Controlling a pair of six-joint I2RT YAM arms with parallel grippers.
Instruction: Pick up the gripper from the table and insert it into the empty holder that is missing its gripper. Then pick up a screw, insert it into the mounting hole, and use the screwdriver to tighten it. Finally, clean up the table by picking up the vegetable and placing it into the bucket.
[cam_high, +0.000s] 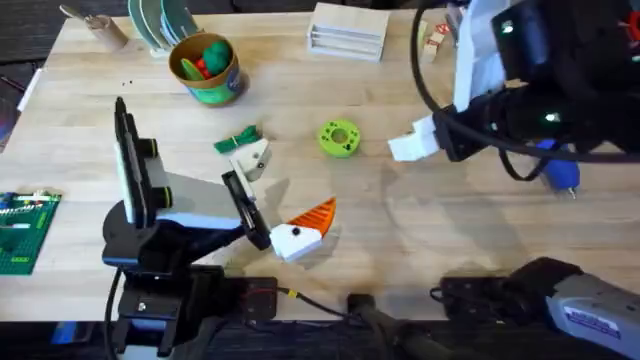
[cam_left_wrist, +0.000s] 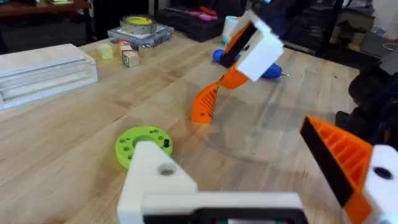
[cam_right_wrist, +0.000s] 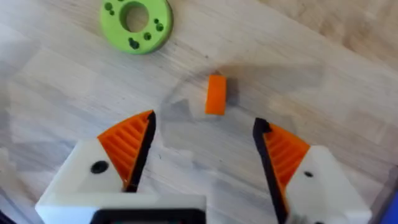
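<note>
The small orange gripper (cam_right_wrist: 216, 94) stands loose on the table (cam_right_wrist: 323, 74), also seen as the wedge (cam_left_wrist: 204, 106). My right gripper (cam_right_wrist: 204, 124) hovers open just above it; it appears as a white block (cam_high: 410, 148). My left gripper (cam_left_wrist: 230, 140) is open and empty. One of its fingers is the bare cream-white holder (cam_left_wrist: 155, 180), with a hole on top; the holder (cam_high: 255, 160) touches the dark green vegetable (cam_high: 238, 140). The blue screwdriver (cam_high: 555, 170) lies partly under the right arm. The green and yellow bucket (cam_high: 215, 92) stands at the back left. The screw is in a hole of the lime-green disc.
A lime-green disc (cam_high: 338, 138) with holes lies between the two grippers. A flat white box (cam_high: 348, 30) sits at the back, small cubes (cam_high: 435, 40) to its right. A green baseplate (cam_high: 25, 230) lies at the left edge, a tan cup (cam_high: 105, 30) at the far left corner.
</note>
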